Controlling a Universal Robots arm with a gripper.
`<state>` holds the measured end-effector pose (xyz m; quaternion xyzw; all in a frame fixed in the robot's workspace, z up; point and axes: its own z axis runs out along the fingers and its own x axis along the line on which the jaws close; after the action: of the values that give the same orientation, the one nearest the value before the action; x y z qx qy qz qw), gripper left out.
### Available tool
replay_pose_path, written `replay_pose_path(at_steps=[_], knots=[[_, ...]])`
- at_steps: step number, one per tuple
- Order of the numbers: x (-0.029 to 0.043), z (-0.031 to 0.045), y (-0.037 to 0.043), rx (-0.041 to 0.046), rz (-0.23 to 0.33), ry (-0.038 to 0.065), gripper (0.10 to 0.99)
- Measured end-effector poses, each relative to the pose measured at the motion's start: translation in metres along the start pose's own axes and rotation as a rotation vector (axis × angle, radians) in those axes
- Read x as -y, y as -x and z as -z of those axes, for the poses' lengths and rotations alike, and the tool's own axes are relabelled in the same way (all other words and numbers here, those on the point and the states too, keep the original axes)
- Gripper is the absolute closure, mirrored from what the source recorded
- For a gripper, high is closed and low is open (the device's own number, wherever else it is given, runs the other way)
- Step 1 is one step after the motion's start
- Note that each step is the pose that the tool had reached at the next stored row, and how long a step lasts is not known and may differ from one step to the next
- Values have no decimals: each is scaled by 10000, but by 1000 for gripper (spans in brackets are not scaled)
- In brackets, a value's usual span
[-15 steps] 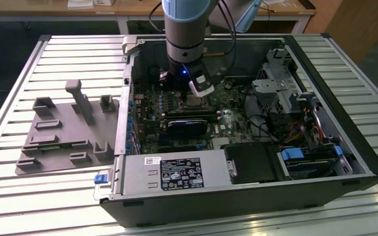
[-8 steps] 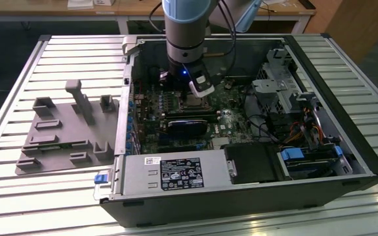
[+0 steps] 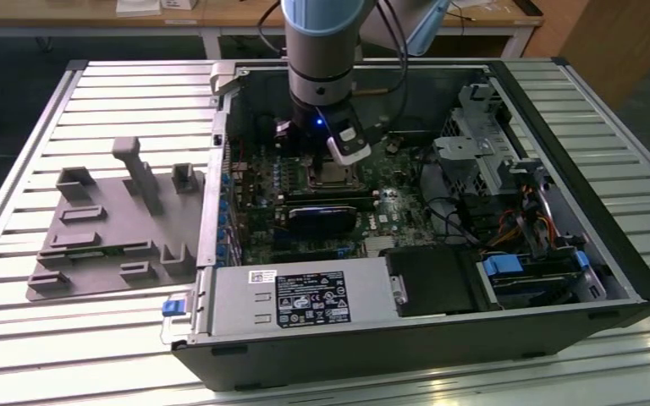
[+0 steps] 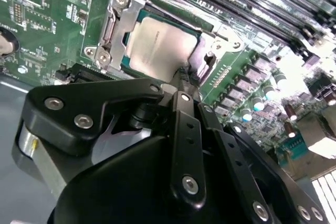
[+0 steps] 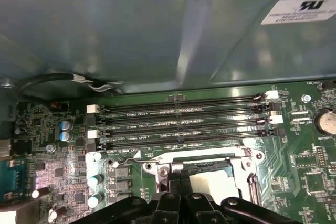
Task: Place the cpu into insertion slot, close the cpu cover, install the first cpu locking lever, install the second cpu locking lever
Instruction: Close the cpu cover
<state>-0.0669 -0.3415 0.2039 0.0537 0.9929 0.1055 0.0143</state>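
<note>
Inside the open computer case (image 3: 596, 279), on the motherboard (image 3: 260, 182), I see the cpu cover (image 4: 113, 24) lying flat and framing the cpu (image 4: 157, 48). My gripper (image 4: 184, 74), fingers pinched together and empty, sits at the cpu's left edge.

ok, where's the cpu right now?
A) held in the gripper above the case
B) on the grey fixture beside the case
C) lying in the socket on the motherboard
C: in the second wrist view the cpu lies flat in the insertion slot, with the cpu cover framing it and the gripper tip at its edge.
</note>
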Motion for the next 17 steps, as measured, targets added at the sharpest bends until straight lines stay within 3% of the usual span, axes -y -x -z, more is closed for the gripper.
replay_pose_path(at_steps=[6,17], knots=[[-2,29,-2,0,1,7,984],[55,-6,-17,-1,0,10,984]])
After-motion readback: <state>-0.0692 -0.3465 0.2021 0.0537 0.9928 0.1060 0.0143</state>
